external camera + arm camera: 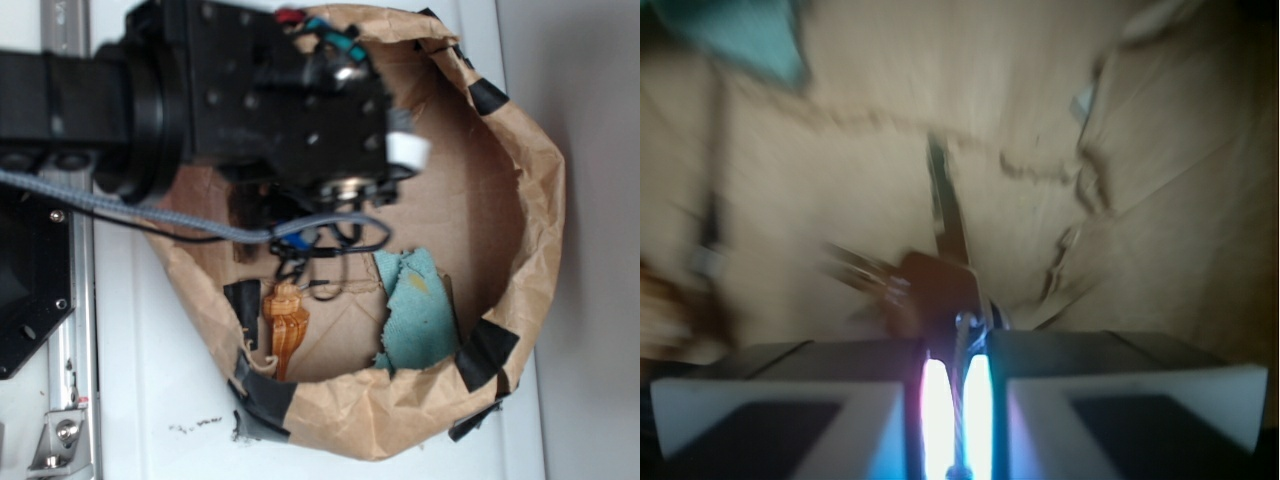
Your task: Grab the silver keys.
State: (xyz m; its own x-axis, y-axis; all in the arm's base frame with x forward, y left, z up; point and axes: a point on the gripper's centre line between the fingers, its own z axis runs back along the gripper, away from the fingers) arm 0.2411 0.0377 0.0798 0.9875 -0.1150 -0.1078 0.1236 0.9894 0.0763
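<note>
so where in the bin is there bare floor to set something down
Bare cardboard floor lies between the orange carved piece and the teal cloth, and right of the gripper toward the paper wall. Crowded under the gripper, where keys and cables sit.

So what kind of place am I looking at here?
Probably a lab test bench: a white tabletop, a metal mounting rail, and a taped brown-paper enclosure holding small props under the robot's end effector.

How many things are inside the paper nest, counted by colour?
Silver: 1, keys, ring pinched in the claw
Orange-brown: 1, carved piece
Teal: 1, cloth
Total: 3
</note>
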